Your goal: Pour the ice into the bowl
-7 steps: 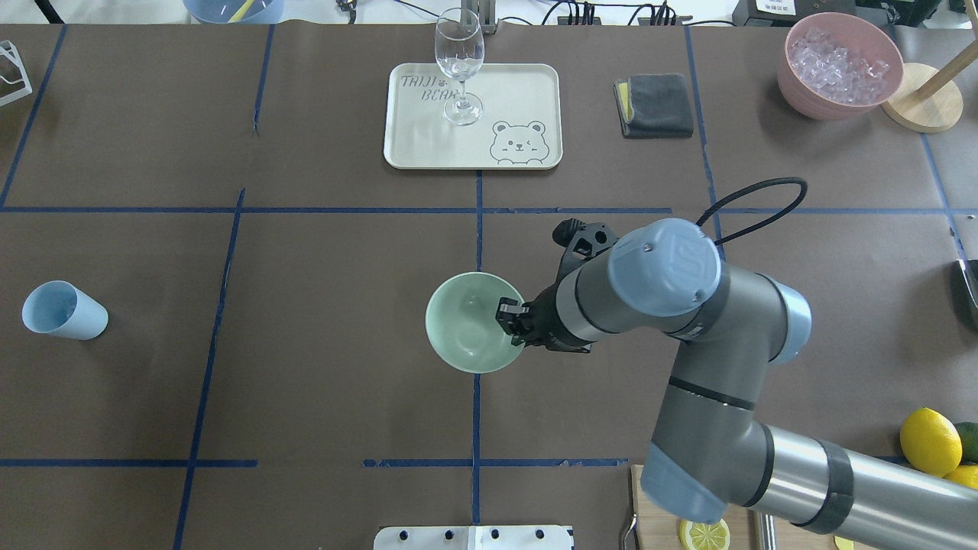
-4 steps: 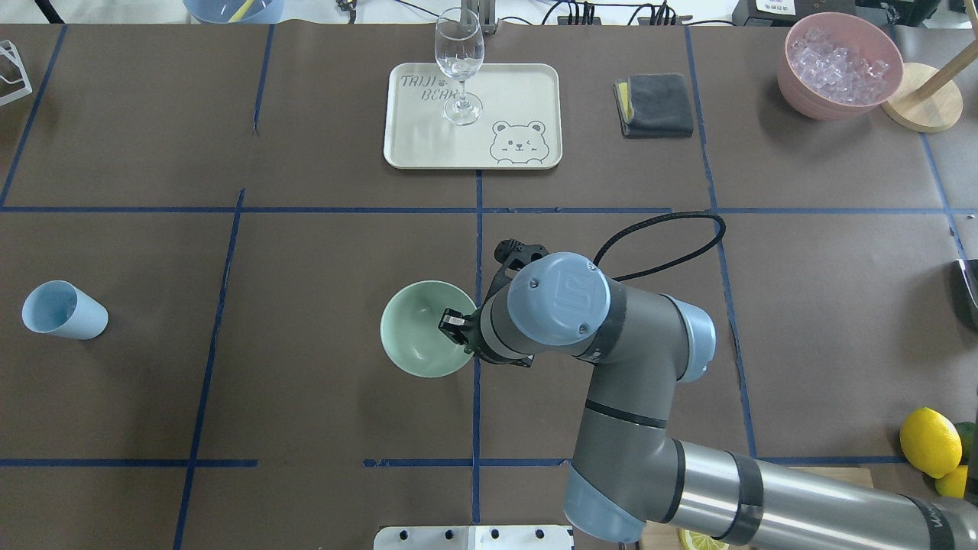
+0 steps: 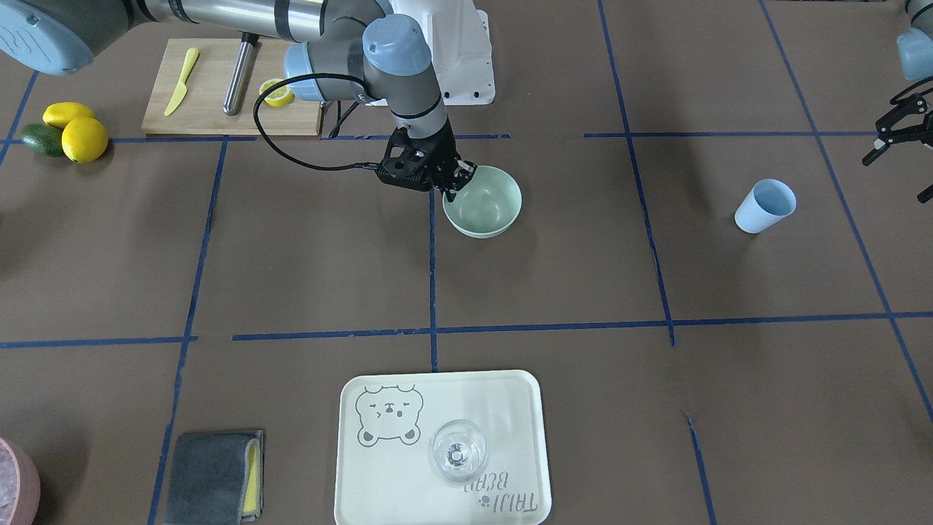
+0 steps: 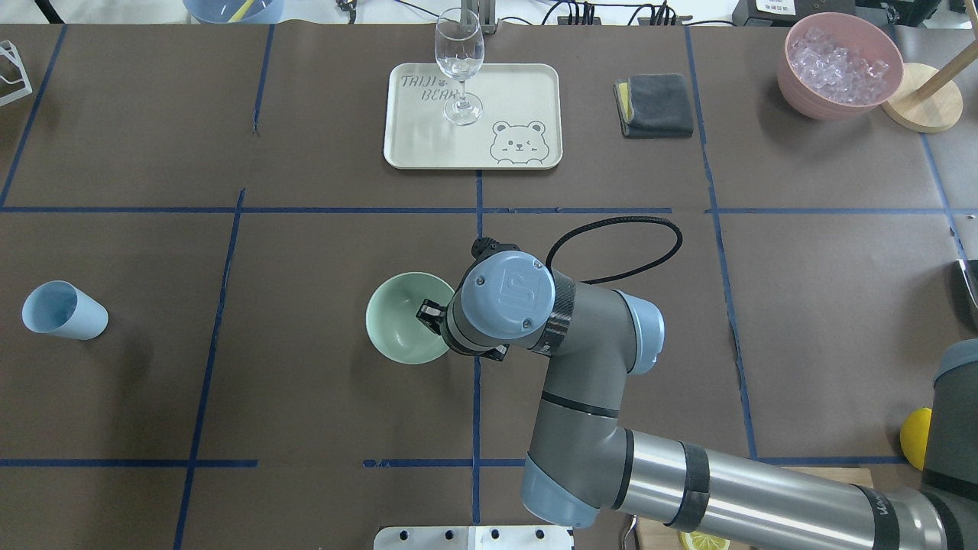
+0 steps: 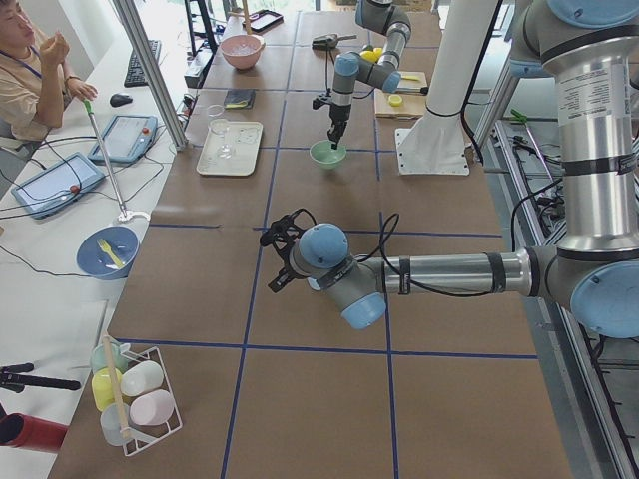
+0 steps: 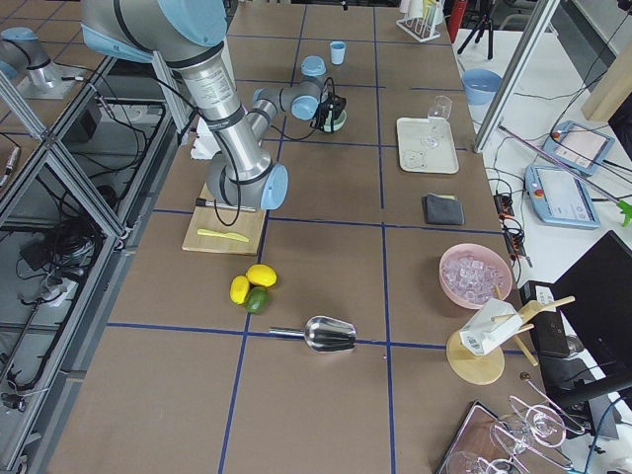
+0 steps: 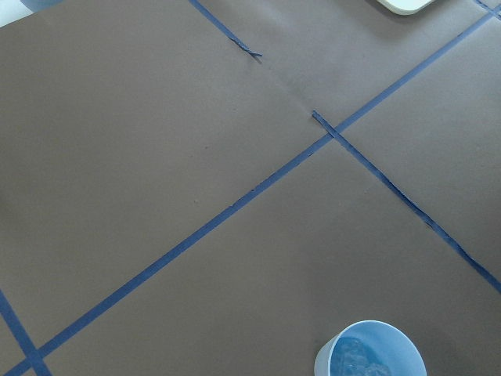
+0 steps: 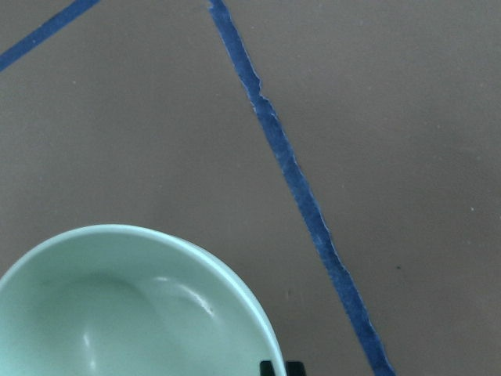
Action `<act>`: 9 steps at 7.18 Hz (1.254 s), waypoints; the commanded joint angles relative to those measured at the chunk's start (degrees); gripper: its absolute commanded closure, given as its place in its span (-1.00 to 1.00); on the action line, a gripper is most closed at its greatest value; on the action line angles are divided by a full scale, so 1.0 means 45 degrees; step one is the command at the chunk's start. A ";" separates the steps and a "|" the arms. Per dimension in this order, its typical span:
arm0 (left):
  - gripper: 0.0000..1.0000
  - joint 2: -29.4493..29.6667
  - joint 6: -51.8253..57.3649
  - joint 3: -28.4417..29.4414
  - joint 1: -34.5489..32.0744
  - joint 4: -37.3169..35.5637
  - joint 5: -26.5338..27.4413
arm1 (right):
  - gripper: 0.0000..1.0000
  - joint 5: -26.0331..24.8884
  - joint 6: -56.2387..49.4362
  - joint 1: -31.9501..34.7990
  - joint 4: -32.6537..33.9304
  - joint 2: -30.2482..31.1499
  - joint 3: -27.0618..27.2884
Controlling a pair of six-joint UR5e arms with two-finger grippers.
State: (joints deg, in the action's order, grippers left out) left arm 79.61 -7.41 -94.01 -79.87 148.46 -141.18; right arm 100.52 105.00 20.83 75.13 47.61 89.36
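Left gripper: jaws spread, nothing between them, out at the table's left end. Next along we note the light blue cup, upright, with the ice lying in its bottom. Mint-green bowl: empty, near table centre, well apart from the cup and to its right. Right gripper: jaws pinch the bowl's rim on the side away from the cup. We judge the left arm far nearer the ice, so lifting the cup falls to it

The brown table carries a blue cup, tray, cloth and lemons.
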 commanded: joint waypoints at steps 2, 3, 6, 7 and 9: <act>-1.00 -0.0405 -0.3266 0.0050 0.1317 0.2412 0.2498 | -0.98 -0.0190 0.0749 0.0001 0.0042 -0.0268 -0.0073; -1.00 -0.0968 -0.3932 0.0050 0.1749 0.3541 0.3357 | -1.00 -0.0190 0.0982 0.0040 0.0062 -0.0577 -0.0073; -1.00 -0.1964 -0.5693 0.0031 0.3018 0.5398 0.5485 | -1.00 0.1477 0.0945 0.1400 0.0953 -0.0155 0.2043; -1.00 -0.2182 -0.6412 0.0031 0.3641 0.5930 0.6287 | -1.00 0.1876 0.0906 0.1794 0.1270 0.0584 0.3023; -0.93 -0.2204 -0.8494 0.0011 0.6308 0.6458 0.8564 | -1.00 0.1842 0.0867 0.1798 0.1234 0.1743 0.4066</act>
State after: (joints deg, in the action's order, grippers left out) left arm 69.94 -39.16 -93.92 -58.73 175.58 -109.70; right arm 108.51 108.97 28.56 80.44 53.18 105.20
